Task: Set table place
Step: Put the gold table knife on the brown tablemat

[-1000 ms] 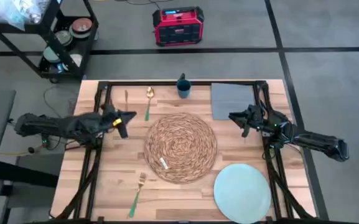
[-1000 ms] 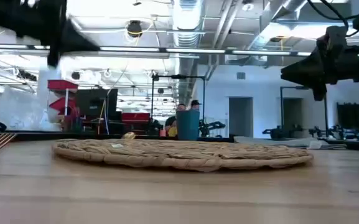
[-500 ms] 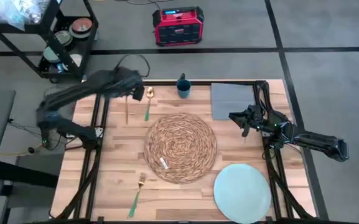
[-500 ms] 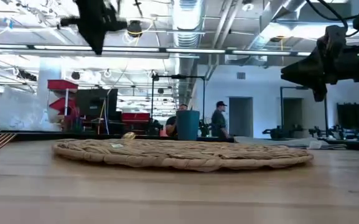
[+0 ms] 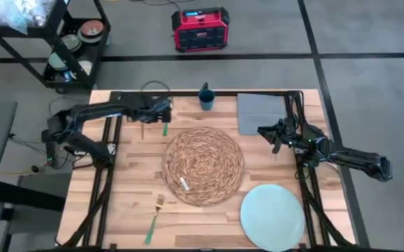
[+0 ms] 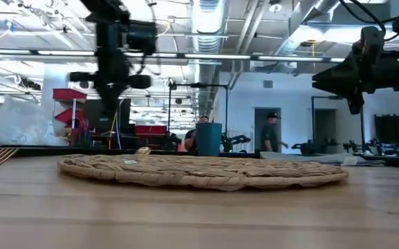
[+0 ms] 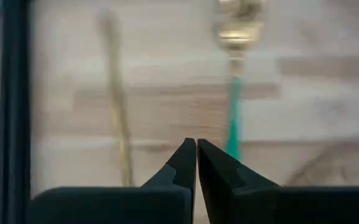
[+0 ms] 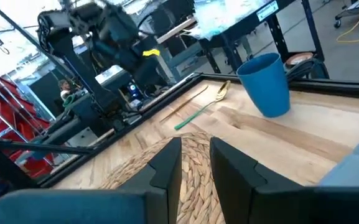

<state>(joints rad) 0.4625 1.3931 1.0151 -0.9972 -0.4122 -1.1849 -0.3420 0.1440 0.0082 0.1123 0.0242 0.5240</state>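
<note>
Two grippers: left gripper [image 7: 196, 163] fingers pressed together above the spoon [image 7: 236, 68] (right gripper [image 8: 195, 163] parted).

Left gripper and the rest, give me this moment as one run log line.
left gripper: shut, above spoon | right gripper: open, waiting beside napkin | placemat: small white object on it

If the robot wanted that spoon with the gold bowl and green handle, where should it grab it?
Probably mid-handle, from straight above. The gold-bowled, green-handled spoon lies flat on the light-wood plank table, so only its thin sides offer purchase; fingers should straddle the slim handle crosswise. The left gripper hovers right over it, fingers shut, and would have to open first. The right gripper waits by the grey napkin.
</note>
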